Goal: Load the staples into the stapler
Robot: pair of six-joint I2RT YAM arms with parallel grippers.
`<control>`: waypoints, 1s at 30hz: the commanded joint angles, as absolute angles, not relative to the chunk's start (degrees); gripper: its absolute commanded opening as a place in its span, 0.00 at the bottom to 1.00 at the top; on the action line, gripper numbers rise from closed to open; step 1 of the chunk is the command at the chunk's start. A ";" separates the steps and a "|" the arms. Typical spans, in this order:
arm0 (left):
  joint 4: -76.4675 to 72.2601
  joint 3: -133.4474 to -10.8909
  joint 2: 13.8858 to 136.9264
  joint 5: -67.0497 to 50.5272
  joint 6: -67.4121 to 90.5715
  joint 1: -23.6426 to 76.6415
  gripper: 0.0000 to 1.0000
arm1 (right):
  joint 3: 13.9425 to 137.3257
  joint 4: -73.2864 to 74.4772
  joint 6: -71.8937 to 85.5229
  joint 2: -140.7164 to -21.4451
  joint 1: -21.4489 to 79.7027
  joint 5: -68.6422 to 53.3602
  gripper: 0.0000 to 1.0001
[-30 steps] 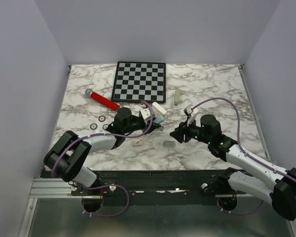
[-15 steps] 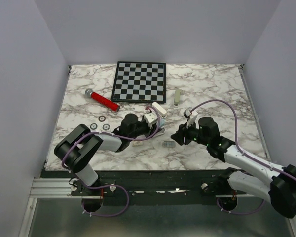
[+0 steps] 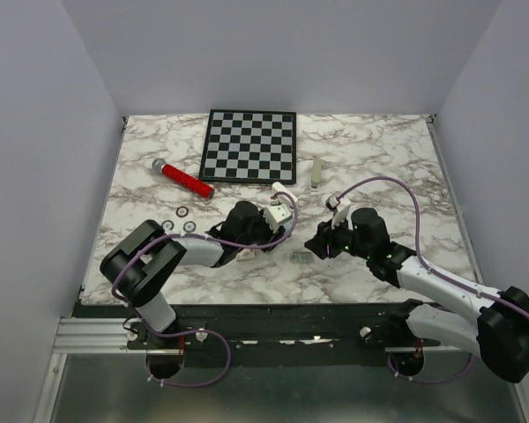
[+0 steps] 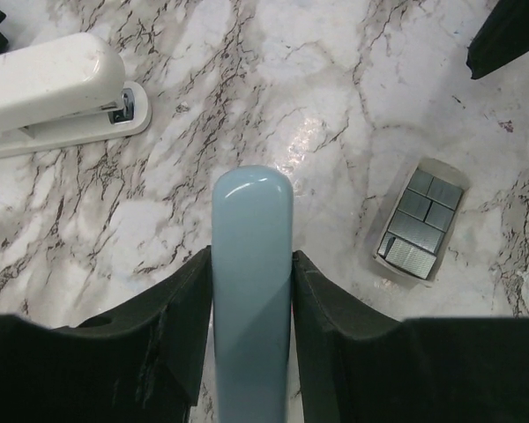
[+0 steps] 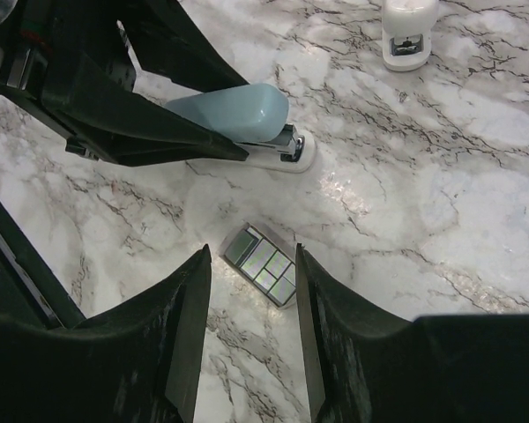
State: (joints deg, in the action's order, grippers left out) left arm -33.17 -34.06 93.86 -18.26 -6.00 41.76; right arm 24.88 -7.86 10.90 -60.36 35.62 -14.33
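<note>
The staples (image 5: 263, 264) are a small flat silvery-grey block in a pale tray on the marble table; they also show in the top view (image 3: 300, 256) and the left wrist view (image 4: 420, 232). My left gripper (image 4: 251, 256) is opening around a light blue stapler (image 4: 251, 291), whose nose points at the table left of the staples. The blue stapler (image 5: 238, 113) rests low on the table. My right gripper (image 5: 251, 256) is open just above the staples, one finger on each side, apart from them. In the top view the left gripper (image 3: 273, 231) and right gripper (image 3: 313, 244) flank the staples.
A white stapler (image 4: 53, 88) lies behind the blue one (image 3: 283, 191). A pale bar-shaped item (image 3: 316, 174), a chessboard (image 3: 249, 144), a red cylinder (image 3: 183, 178), small rings (image 3: 183, 211) and a small white block (image 3: 245, 256) lie on the table.
My left gripper has moved down with the blue stapler, closer to the staples. My right gripper has shifted slightly left and down over the staples.
</note>
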 commanded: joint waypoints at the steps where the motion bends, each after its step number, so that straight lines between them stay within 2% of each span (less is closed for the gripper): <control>1: -28.66 -36.47 91.59 -16.43 -7.82 42.10 0.53 | 24.96 -9.14 9.93 -60.65 35.60 -12.74 0.51; 5: -23.92 -38.93 90.88 -17.75 -8.70 42.01 0.68 | 24.96 -8.44 9.67 -60.29 35.60 -11.87 0.51; 8: -20.84 -40.60 90.79 -18.37 -9.14 42.01 0.77 | 24.70 -8.17 9.58 -59.51 35.60 -11.25 0.51; 10: -18.99 -41.57 90.62 -18.37 -9.23 42.10 0.78 | 24.52 -7.74 9.67 -58.98 35.60 -10.90 0.51; 19: -10.64 -47.55 92.98 -20.47 -10.90 42.10 0.73 | 23.20 -6.77 10.55 -56.34 35.60 -10.20 0.51; 23: -9.49 -48.69 94.39 -20.92 -11.25 42.01 0.65 | 23.03 -6.42 10.81 -55.90 35.60 -10.02 0.51; 26: -8.18 -49.92 95.80 -21.36 -11.69 42.10 0.64 | 22.76 -6.24 11.07 -55.72 35.60 -9.93 0.51; 30: -6.77 -51.32 97.47 -21.53 -11.69 42.01 0.54 | 22.50 -6.07 11.42 -55.46 35.60 -9.84 0.51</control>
State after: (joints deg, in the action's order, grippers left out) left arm -9.98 -49.21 95.53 -19.68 -10.94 41.76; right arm 23.68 -6.74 10.74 -56.38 35.62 -11.31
